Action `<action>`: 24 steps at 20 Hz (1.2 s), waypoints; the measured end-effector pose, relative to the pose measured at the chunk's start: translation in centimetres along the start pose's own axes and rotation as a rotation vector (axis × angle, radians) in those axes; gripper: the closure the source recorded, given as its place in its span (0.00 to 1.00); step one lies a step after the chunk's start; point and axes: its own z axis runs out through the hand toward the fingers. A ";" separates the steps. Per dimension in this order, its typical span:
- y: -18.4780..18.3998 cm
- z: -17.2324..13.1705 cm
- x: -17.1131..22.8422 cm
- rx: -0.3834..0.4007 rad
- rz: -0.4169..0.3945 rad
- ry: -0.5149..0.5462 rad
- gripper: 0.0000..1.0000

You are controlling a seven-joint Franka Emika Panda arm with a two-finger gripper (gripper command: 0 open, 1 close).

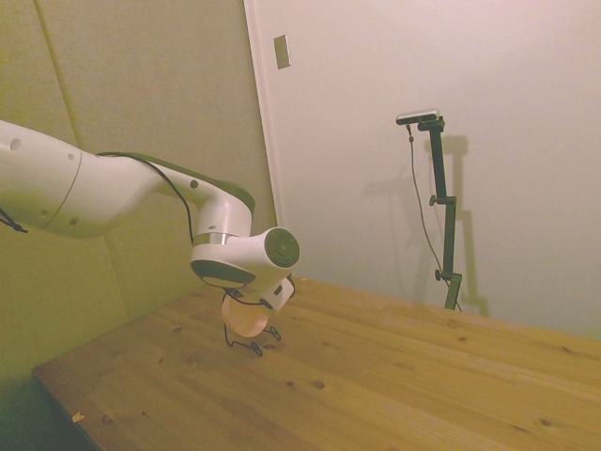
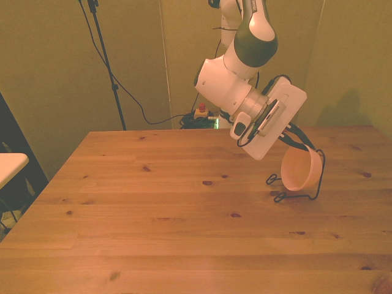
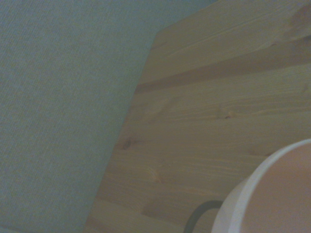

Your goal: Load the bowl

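Note:
The pale pink bowl (image 2: 299, 170) stands tilted on its side inside a thin black wire rack (image 2: 279, 197), near the front view's right side of the wooden table (image 2: 153, 202). My gripper (image 2: 298, 142) hangs right at the bowl's upper rim, angled down from the white hand. The fingers show plainly in the front view. In the side view the bowl (image 1: 246, 318) shows just under the wrist, with the rack's feet (image 1: 254, 348) on the table. The wrist view catches the bowl's rim (image 3: 252, 194) up close, with a bit of rack wire (image 3: 198, 212) beside it.
The table's edge (image 3: 131, 111) runs close to the rack, with a wall panel beyond it. A red button box (image 2: 201, 110) and cables lie on the floor behind the table. A pale surface (image 2: 9, 164) juts in at the front view's left.

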 end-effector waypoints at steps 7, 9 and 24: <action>0.6 0.3 0.4 -0.005 0.007 -0.003 1.00; 0.7 0.4 0.5 -0.006 0.009 -0.004 1.00; 0.4 0.0 0.6 0.004 0.005 -0.014 0.00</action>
